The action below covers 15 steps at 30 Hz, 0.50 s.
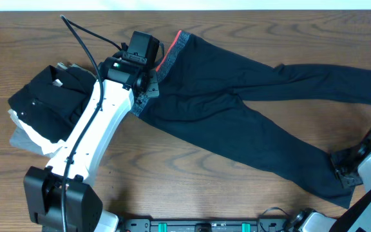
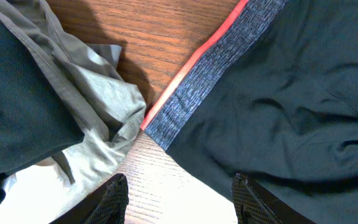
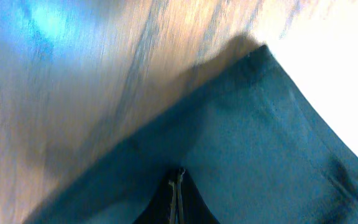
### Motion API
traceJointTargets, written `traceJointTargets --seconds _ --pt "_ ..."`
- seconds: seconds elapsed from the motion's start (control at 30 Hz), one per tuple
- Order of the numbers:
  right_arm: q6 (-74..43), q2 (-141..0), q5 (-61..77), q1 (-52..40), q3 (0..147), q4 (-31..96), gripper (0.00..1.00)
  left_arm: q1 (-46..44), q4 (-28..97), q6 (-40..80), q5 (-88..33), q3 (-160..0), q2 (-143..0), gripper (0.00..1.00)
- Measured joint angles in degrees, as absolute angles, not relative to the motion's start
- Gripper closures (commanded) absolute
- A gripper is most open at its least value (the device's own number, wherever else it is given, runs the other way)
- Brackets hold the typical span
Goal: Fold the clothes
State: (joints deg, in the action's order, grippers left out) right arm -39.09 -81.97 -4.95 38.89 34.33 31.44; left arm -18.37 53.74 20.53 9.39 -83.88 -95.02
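The dark navy leggings [image 1: 237,96] lie spread flat on the wooden table, legs running right. The coral-red and grey waistband [image 1: 172,50] is at the upper left and also shows in the left wrist view [image 2: 216,74]. My left gripper [image 1: 148,87] is open and hovers over the waistband's lower corner; in its own view [image 2: 179,186] one finger is over bare wood and the other over the dark fabric [image 2: 291,118]. My right gripper [image 1: 342,169] is at the end of the lower leg. Its fingers [image 3: 178,180] are pressed together on the leggings fabric [image 3: 260,143].
A heap of black, white, grey and khaki garments [image 1: 44,109] sits at the left, close to the left arm, and also shows in the left wrist view [image 2: 73,106]. Bare wood [image 1: 192,187] lies in front of the leggings. The table's far edge runs along the top.
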Motion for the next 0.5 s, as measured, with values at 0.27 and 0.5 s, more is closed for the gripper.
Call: traceJointTargets --seconds 0.27,0.5 --pt "-41.69 -85.34 -10.72 39.70 33.28 16.78 0.99 -18.37 54.08 20.53 9.37 -83.88 -95.02 0.44" --pt "-43.00 -93.54 -12.73 39.72 35.27 0.08 0.99 -18.37 54.33 20.53 9.37 -83.88 -95.02 0.43"
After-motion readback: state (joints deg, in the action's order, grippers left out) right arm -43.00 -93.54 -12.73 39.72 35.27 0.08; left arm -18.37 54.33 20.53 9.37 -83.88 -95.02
